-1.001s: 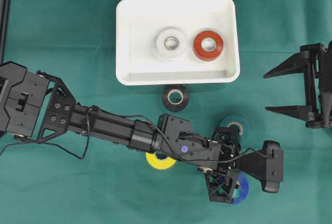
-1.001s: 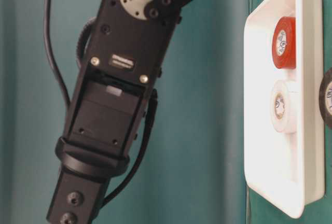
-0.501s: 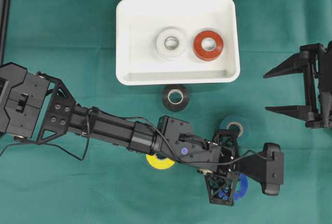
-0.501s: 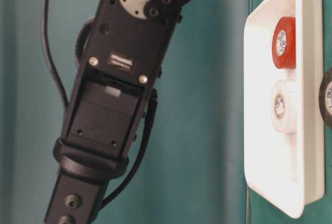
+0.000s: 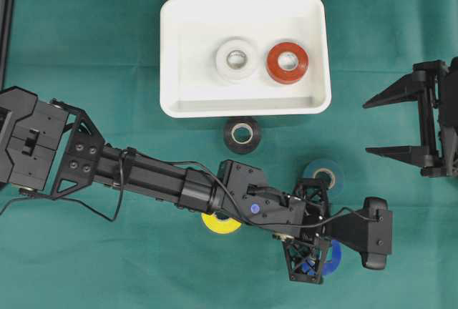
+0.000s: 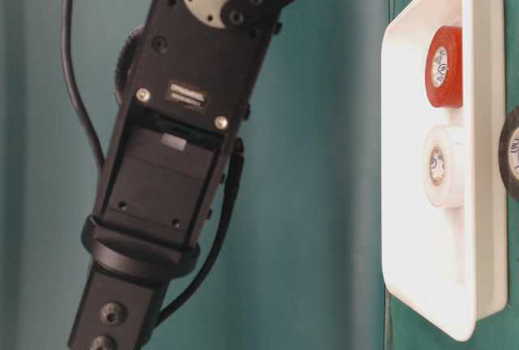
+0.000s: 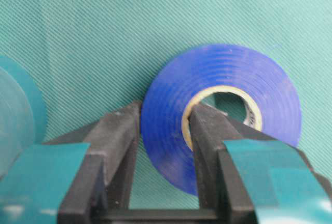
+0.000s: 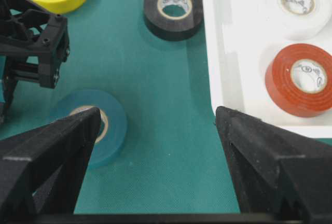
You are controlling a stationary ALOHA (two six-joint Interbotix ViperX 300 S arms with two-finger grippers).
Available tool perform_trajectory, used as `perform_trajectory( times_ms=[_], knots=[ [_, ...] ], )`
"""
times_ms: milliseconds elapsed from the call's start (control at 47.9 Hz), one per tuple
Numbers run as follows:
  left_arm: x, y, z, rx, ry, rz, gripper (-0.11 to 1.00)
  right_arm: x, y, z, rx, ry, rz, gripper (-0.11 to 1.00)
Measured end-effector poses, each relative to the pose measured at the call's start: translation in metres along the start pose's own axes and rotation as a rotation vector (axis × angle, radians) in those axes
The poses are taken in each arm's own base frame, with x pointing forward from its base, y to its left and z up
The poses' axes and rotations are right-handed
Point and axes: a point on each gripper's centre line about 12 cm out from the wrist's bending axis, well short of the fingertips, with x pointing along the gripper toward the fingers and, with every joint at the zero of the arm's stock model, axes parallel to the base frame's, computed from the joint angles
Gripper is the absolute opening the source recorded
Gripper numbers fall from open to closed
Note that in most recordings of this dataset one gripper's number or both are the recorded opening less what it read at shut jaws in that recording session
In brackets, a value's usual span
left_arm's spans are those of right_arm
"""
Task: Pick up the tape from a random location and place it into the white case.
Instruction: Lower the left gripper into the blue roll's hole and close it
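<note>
A blue tape roll (image 7: 223,73) lies flat on the green cloth at the front right (image 5: 332,257). My left gripper (image 7: 163,130) is shut on its wall, with one finger (image 7: 122,130) outside and the other inside the core. From overhead the left gripper (image 5: 318,255) is mostly hidden under its wrist camera. The white case (image 5: 193,51) stands at the back centre and holds a white roll (image 5: 236,59) and a red roll (image 5: 287,62). My right gripper (image 5: 367,127) hangs open at the right, with nothing between its fingers (image 8: 156,114).
A black roll (image 5: 242,134) lies just in front of the case. A teal roll (image 5: 325,173) sits beside the left wrist. A yellow roll (image 5: 220,222) is half under the left forearm. The left arm (image 6: 178,164) fills part of the table-level view.
The left gripper has closed on the blue roll's wall, and the roll has shifted slightly left. The right gripper has not moved.
</note>
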Motion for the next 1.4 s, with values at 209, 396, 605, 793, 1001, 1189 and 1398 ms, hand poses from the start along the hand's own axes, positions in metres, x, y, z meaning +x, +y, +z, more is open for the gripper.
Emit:
perform_trajectory(
  times_ms=[209, 396, 605, 793, 1001, 1189, 1398],
  knots=[
    [-0.003, 0.0, 0.0, 0.001, 0.026, 0.003, 0.23, 0.0, 0.0, 0.0, 0.0, -0.001, 0.0, 0.87],
    [-0.024, -0.001, 0.007, 0.006, 0.038, 0.005, 0.23, 0.0, 0.0, 0.0, 0.0, -0.001, 0.0, 0.87],
    [-0.076, -0.002, 0.03, 0.006, -0.037, -0.003, 0.23, 0.0, 0.0, 0.0, 0.0, -0.001, 0.0, 0.87],
    [-0.121, -0.003, 0.042, 0.006, -0.067, -0.004, 0.23, 0.0, 0.0, 0.0, 0.0, 0.0, 0.0, 0.87],
    [-0.166, -0.002, 0.051, 0.007, -0.088, -0.003, 0.23, 0.0, 0.0, 0.0, 0.0, -0.001, 0.0, 0.87],
    [-0.183, -0.002, 0.054, 0.017, -0.071, 0.001, 0.23, 0.0, 0.0, 0.0, 0.001, -0.002, -0.001, 0.87],
    [-0.202, -0.002, 0.062, 0.052, -0.096, 0.003, 0.23, 0.0, -0.001, 0.0, 0.002, 0.0, -0.004, 0.87]
  ],
)
